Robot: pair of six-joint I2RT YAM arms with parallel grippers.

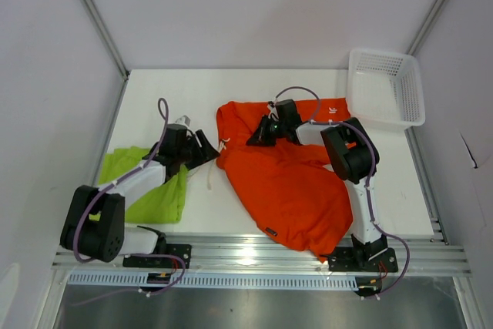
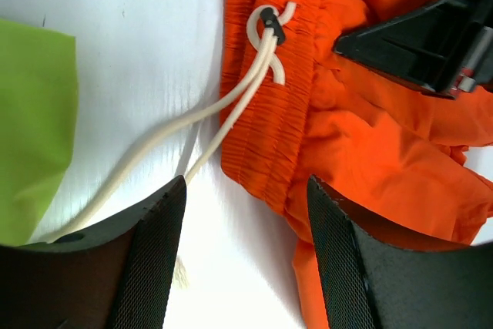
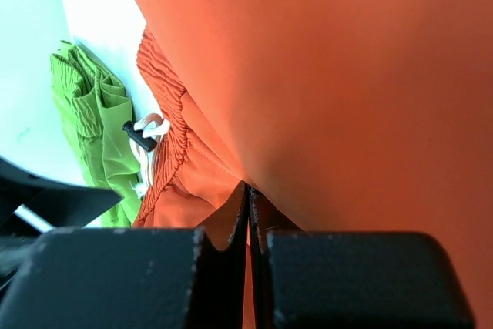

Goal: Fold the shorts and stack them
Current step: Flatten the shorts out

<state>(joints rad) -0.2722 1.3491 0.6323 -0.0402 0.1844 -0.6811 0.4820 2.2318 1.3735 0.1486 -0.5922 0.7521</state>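
Note:
The orange-red shorts lie spread over the table's middle, their waistband at the left with white drawstrings trailing onto the table. My right gripper is shut on a fold of the orange-red shorts near the waistband. My left gripper is open and empty just left of the waistband, its jaws over bare table and the band's edge. The lime green shorts lie folded at the left, partly under my left arm.
A white mesh basket stands at the back right corner. A metal rail runs along the table's near edge. White walls close in the left, back and right sides.

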